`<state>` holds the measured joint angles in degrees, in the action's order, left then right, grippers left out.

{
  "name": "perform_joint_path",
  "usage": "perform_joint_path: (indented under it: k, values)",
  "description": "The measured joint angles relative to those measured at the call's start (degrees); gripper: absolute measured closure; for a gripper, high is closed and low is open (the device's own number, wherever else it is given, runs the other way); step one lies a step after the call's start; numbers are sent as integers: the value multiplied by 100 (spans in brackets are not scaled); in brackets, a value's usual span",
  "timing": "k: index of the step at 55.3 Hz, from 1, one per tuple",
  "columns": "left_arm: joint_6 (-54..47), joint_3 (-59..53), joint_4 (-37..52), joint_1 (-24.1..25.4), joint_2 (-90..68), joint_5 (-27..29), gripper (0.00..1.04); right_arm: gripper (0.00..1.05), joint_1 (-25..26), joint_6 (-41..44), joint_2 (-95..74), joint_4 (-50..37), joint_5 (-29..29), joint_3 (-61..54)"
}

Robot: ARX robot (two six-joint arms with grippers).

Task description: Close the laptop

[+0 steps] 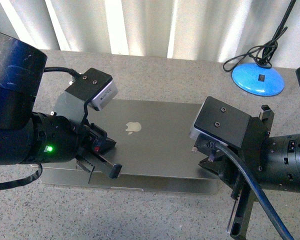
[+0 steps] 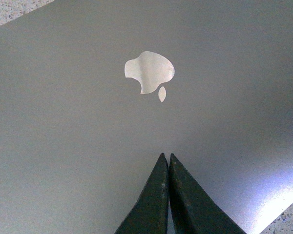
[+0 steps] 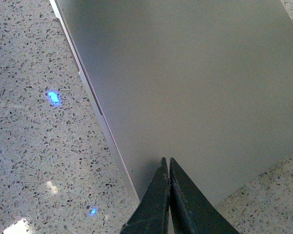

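The laptop (image 1: 155,145) lies in the middle of the table, its grey lid lowered almost flat over the base, with the shiny apple logo (image 1: 133,127) facing up. A strip of the base (image 1: 140,186) shows in front of the lid. My left gripper (image 1: 115,170) is shut, its tips resting by the lid's near left part. In the left wrist view the left gripper (image 2: 166,157) points at the logo (image 2: 150,71). My right gripper (image 1: 205,164) is shut at the lid's right end. In the right wrist view the right gripper (image 3: 166,161) sits over the lid (image 3: 195,87) beside its edge.
A blue lamp base (image 1: 258,79) with a black cable stands at the back right. The speckled stone table (image 1: 155,220) runs around the laptop and pale curtains (image 1: 140,25) hang behind it. Blue light spots (image 3: 52,97) show on the table in the right wrist view.
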<state>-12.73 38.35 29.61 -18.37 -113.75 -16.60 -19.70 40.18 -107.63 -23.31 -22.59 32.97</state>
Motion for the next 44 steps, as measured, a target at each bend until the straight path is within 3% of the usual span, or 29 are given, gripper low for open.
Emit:
perform_joint_path:
  k: [44]
  values:
    - [87,-136,203,188,-177,-105,101,104,-199,-79,-431,-289,70,2]
